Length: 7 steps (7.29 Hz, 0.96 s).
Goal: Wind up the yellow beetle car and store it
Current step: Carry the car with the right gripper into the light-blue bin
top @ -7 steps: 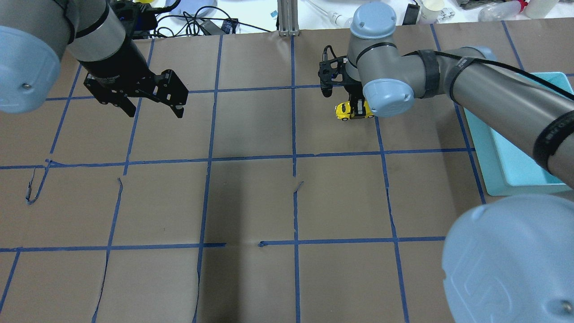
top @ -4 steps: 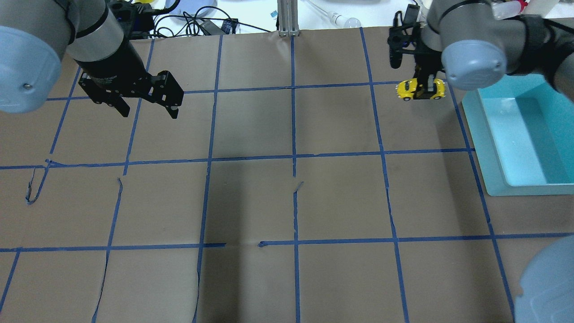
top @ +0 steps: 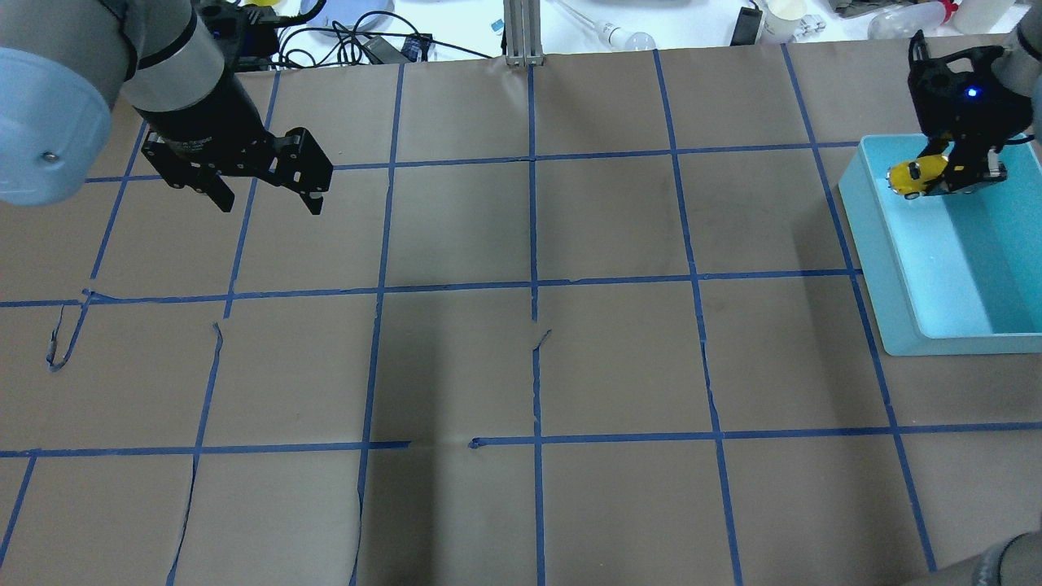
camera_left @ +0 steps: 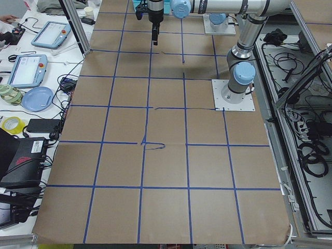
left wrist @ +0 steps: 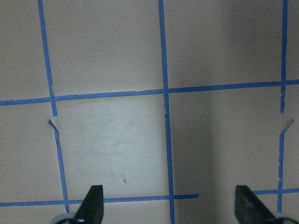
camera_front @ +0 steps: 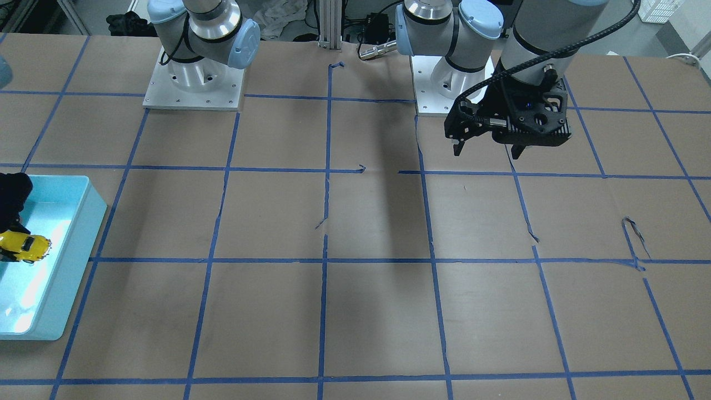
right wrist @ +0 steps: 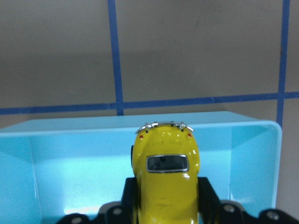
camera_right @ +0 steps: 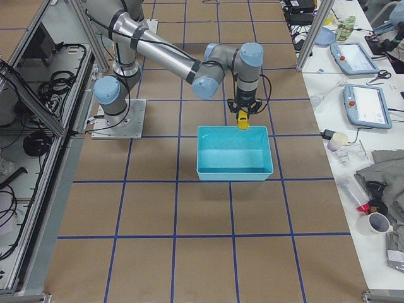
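Note:
My right gripper point(top: 944, 177) is shut on the yellow beetle car point(top: 913, 176) and holds it in the air over the far end of the light blue bin point(top: 887, 277). The car also shows in the front view point(camera_front: 25, 246), in the right side view point(camera_right: 243, 119) and in the right wrist view point(right wrist: 164, 172), clamped between the black fingers point(right wrist: 210, 196), above the bin's floor point(right wrist: 79, 182). My left gripper point(top: 264, 195) is open and empty, hovering above the table's far left; in the left wrist view its fingertips point(left wrist: 93, 205) stand wide apart.
Brown paper with a blue tape grid point(top: 533, 281) covers the table. Cables and devices point(top: 350, 41) lie beyond the far edge. The bin stands at the table's right edge point(camera_front: 61, 266). The left arm's wrist point(camera_front: 522, 119) hangs over the far left squares.
My right gripper has carried the car to the right, from the table's far middle to above the blue bin. The left gripper has barely moved.

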Each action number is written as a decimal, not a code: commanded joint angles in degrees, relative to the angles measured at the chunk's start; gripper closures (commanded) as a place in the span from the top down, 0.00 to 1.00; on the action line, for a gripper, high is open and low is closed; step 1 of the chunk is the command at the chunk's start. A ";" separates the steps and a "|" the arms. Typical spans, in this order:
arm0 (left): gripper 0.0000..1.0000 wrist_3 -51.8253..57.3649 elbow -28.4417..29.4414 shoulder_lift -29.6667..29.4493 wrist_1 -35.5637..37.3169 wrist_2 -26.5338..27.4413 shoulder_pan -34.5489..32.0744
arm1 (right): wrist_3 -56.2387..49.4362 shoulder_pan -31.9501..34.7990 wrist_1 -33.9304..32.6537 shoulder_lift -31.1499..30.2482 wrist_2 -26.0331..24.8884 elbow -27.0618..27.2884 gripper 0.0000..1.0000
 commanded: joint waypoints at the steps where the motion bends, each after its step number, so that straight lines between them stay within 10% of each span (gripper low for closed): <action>1: 1.00 -0.04 -0.03 -0.20 0.13 0.05 -0.08 | -12.60 -6.81 -4.86 0.92 2.38 4.57 0.00; 7: 1.00 0.14 -0.03 0.05 0.66 1.28 0.27 | -15.45 -10.97 -16.31 8.65 6.34 11.01 0.00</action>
